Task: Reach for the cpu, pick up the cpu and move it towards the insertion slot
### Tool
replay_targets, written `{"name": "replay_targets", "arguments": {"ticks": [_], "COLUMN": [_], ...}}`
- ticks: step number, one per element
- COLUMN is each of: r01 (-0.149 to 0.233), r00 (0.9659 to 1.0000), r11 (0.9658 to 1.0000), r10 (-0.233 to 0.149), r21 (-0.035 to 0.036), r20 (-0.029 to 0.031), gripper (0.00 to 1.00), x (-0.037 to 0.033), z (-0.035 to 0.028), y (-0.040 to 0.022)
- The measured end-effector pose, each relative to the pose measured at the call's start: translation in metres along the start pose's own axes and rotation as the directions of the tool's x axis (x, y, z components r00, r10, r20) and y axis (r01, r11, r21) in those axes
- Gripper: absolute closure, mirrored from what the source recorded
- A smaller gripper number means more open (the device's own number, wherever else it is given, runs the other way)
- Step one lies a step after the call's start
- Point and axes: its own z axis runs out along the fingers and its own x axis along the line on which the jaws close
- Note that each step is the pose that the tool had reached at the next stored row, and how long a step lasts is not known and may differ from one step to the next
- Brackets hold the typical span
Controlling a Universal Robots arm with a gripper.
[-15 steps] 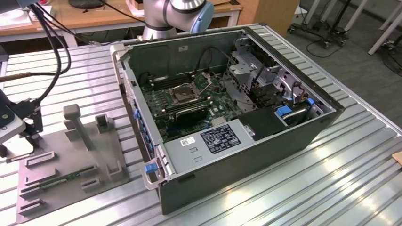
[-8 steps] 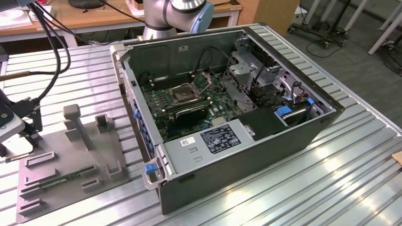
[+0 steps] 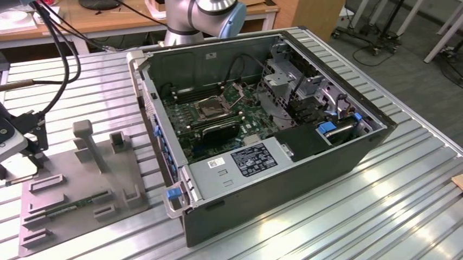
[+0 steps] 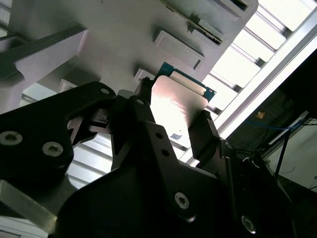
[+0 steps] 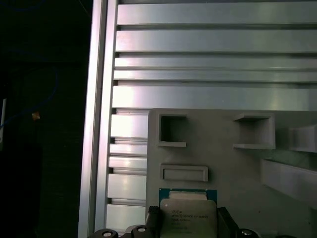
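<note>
In both wrist views the cpu (image 4: 174,99) (image 5: 188,212), a thin square chip with a pale silvery face and green rim, sits between the black fingers (image 4: 142,106) of my gripper (image 4: 173,111) (image 5: 189,223). The jaws press against its two opposite edges just above the grey tray (image 5: 218,153). In the exterior view my gripper (image 3: 18,162) is at the far left, over the left end of the tray (image 3: 79,197). The insertion slot (image 3: 214,108), a shiny square frame with a dark centre, lies on the green board inside the open computer case, well to the exterior view's right of my gripper.
The tray carries upright posts (image 3: 83,138) and a green memory stick (image 3: 72,207). The open case (image 3: 361,146) has tall grey metal walls around the board. Everything rests on a slotted aluminium table (image 3: 340,216), whose edge (image 5: 96,124) runs close beside the tray. Cables (image 3: 62,59) hang above my gripper.
</note>
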Motion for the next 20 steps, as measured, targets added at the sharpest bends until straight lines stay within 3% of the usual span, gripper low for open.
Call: {"name": "replay_targets", "arguments": {"ticks": [20], "r01": [0.000], "r00": [1.0000], "r11": [1.0000], "r10": [0.000], "r21": [0.0000], "r20": [0.0000], "gripper": [0.46], "x": [0.0000], "z": [-0.0062], "y": [0.0002]}}
